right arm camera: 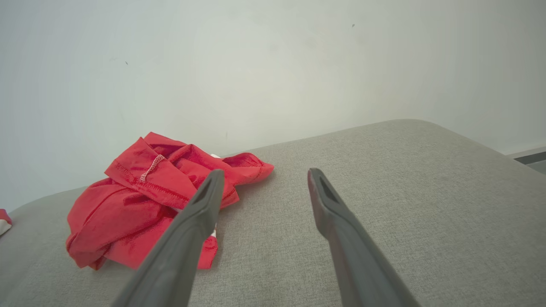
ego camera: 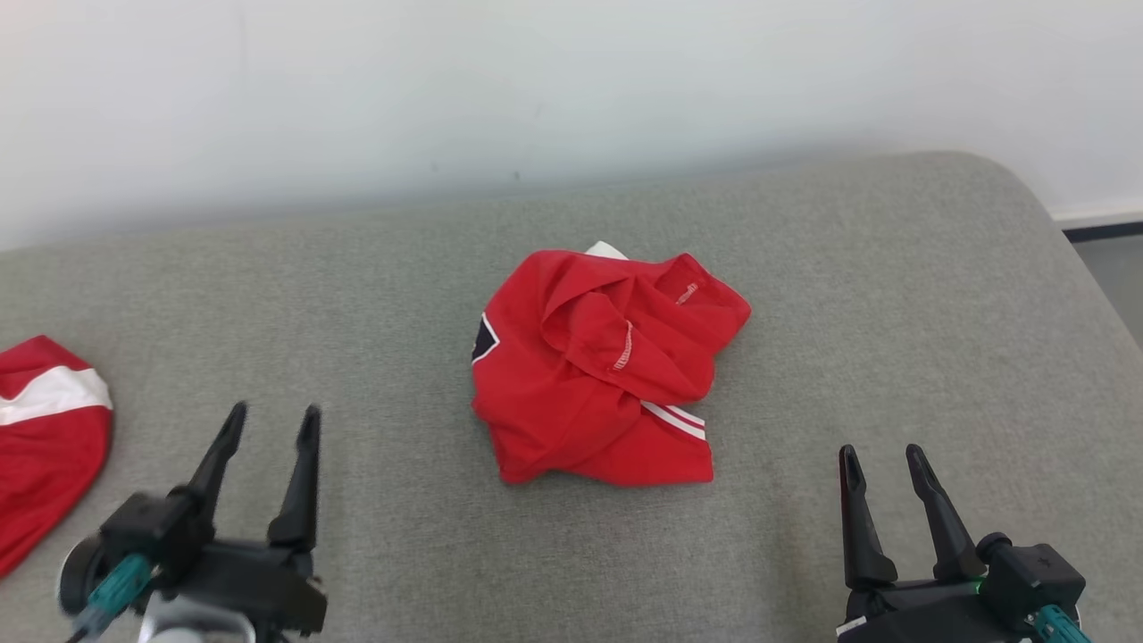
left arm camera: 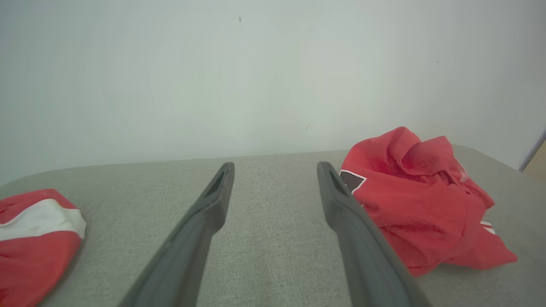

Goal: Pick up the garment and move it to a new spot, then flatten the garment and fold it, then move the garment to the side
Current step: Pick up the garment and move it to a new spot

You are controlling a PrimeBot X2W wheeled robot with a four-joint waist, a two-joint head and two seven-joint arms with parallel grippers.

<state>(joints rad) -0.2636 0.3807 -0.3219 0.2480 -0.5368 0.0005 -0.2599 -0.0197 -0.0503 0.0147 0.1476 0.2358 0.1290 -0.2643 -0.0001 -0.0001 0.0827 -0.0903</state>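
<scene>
Two grippers, both empty: left gripper (ego camera: 275, 411) with its fingers spread wide, holding nothing, poised over bare upholstery at the near left; right gripper (ego camera: 881, 451) likewise fully spread and empty, at the near right. Neither touches cloth. One red garment (ego camera: 598, 366), the task's item, lies between and beyond them at the middle of the grey cushion (ego camera: 893, 295), well apart from either set of fingers. Condition: crumpled into a loose mound, folds overlapping, hem stitching turned outward, a dark white-edged patch at its left edge, white stripes at the near right corner, a scrap of white at the far edge. Progress, as judged: possibly already set in its new spot, though this cannot be confirmed; flattening, folding and moving aside all remain. One second red-and-white cloth (ego camera: 45, 429) sits at the cushion's far left. Pale wall (ego camera: 536, 80) behind.
</scene>
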